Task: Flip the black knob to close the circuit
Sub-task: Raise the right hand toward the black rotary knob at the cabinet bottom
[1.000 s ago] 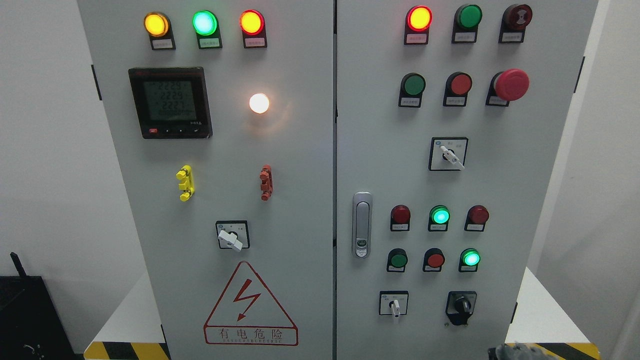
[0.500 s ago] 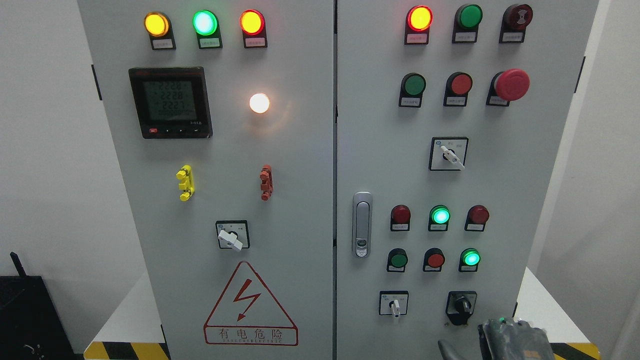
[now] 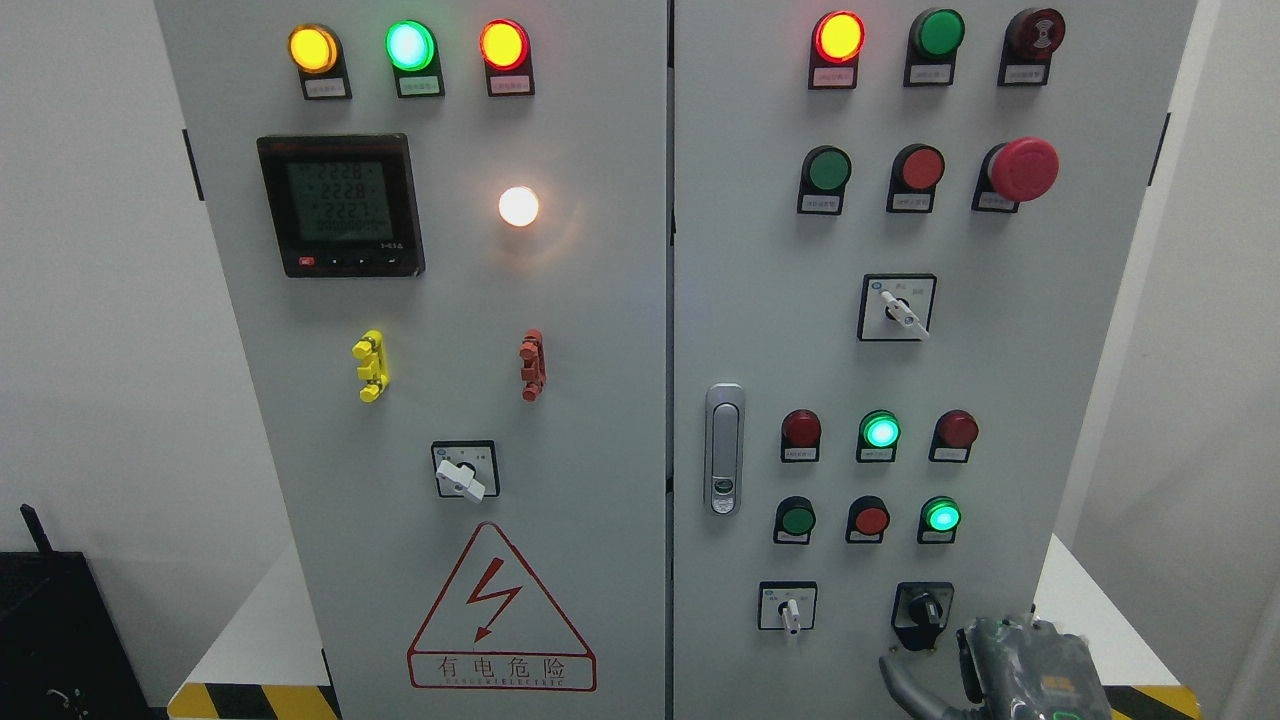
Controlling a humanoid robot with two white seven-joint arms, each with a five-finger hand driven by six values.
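The black knob (image 3: 922,612) sits in the bottom row of the right cabinet door, its handle pointing slightly to the lower right. My right hand (image 3: 1010,668) comes up from the bottom edge just below and to the right of the knob. It stands apart from the knob and holds nothing. One grey finger (image 3: 897,682) curves out to its left, under the knob. The rest of the hand is cut off by the picture's edge. The left arm is out of view.
A white selector switch (image 3: 790,610) is left of the knob. Above it are lit and unlit buttons (image 3: 871,519), a door latch (image 3: 723,450) and a red emergency button (image 3: 1022,168). The left door carries a meter (image 3: 340,205) and a warning sign (image 3: 500,615).
My right hand has risen from the bottom right corner towards the black knob, with more of it now showing. The knob and panel lights are unchanged.
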